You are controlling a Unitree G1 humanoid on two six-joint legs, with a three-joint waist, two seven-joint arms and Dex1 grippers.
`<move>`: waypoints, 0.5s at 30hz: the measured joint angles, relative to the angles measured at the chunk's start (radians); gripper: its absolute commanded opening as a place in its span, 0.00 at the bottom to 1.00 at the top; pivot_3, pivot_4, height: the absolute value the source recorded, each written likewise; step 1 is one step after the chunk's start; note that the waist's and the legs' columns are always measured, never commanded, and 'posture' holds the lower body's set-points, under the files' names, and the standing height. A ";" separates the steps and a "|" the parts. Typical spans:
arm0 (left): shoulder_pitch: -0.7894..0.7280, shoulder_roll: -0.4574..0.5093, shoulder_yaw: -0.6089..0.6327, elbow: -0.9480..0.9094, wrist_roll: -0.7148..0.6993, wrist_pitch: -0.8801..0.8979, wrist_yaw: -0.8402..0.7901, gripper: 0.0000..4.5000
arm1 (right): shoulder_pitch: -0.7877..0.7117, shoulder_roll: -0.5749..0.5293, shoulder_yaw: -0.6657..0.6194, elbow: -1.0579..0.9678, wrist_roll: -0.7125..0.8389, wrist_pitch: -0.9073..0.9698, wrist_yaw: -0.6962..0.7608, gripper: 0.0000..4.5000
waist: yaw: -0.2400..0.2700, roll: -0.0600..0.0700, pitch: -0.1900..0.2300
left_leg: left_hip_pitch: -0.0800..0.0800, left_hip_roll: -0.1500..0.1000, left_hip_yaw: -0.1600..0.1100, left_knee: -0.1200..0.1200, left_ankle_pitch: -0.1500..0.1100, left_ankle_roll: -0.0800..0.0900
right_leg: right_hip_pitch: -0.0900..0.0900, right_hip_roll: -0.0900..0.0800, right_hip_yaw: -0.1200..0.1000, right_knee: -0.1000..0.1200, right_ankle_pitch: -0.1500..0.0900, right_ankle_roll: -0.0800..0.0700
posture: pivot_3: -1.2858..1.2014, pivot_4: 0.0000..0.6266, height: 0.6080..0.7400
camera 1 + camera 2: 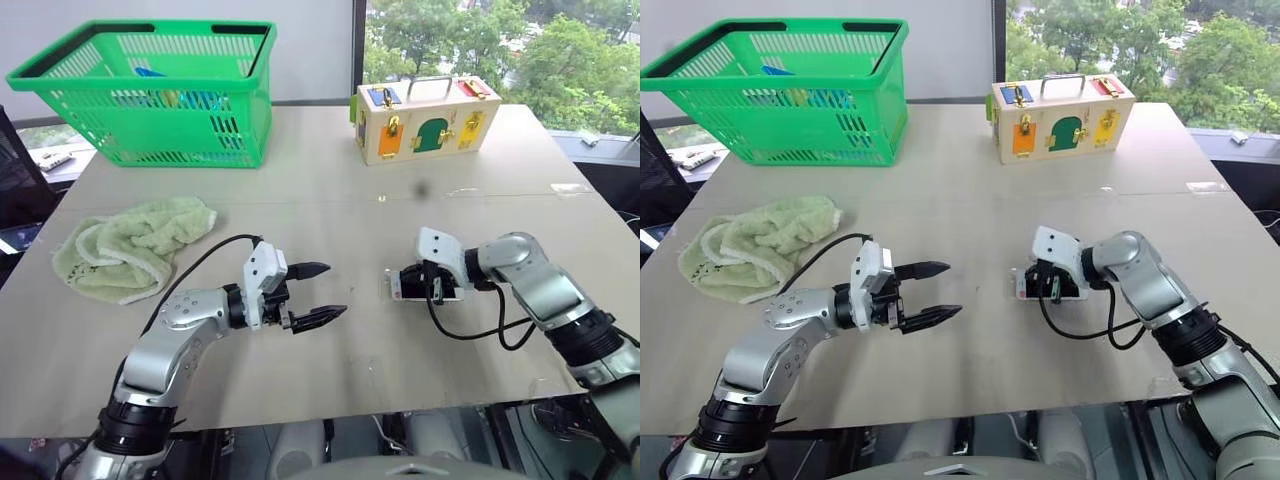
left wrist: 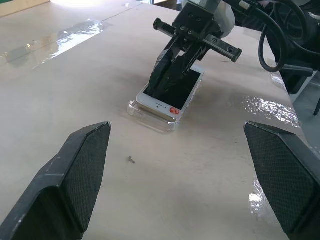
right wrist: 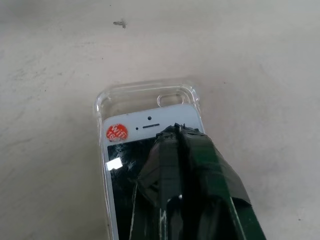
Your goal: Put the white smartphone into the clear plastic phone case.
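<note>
The left gripper (image 1: pixel 315 292) hovers over the table (image 1: pixel 330 215) with its jaws wide and nothing in them. To its right, the white smartphone (image 2: pixel 167 97) lies partly in the clear plastic phone case (image 3: pixel 145 97). The right gripper (image 2: pixel 167 82), jaws shut together, presses on the screen.

The clear plastic phone case (image 3: pixel 145 97) under the right gripper (image 3: pixel 179 131) is see-through and shiny at its edges. The white smartphone (image 3: pixel 130 150) has a smooth white front and a glossy black glass screen with faint smudges. The right gripper's fingers (image 3: pixel 192 180) are dark and a bit shiny. The left gripper (image 2: pixel 185 165) has black pads (image 2: pixel 82 165) with a rough, dotted skin. The tabletop (image 2: pixel 60 90) is pale and matt, with shiny tape strips.
</note>
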 measured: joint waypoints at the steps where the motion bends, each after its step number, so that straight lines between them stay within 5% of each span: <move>1: 0.000 0.000 -0.002 0.000 0.000 0.000 0.000 0.98 | -0.001 0.003 0.001 0.003 -0.001 0.001 0.000 0.01 | 0.000 0.000 -0.001 | 0.000 0.000 0.000 0.000 0.000 0.000 | 0.000 0.000 0.000 0.000 0.000 0.000 | 0.52 0.24 1.00; 15: -0.004 -0.002 -0.025 0.005 0.014 -0.022 0.016 0.98 | 0.083 0.030 -0.082 -0.029 0.037 -0.007 -0.048 0.01 | 0.002 0.005 -0.005 | -0.003 0.003 -0.001 -0.006 0.000 0.000 | 0.001 -0.003 -0.009 -0.014 0.000 0.000 | 0.52 0.24 1.00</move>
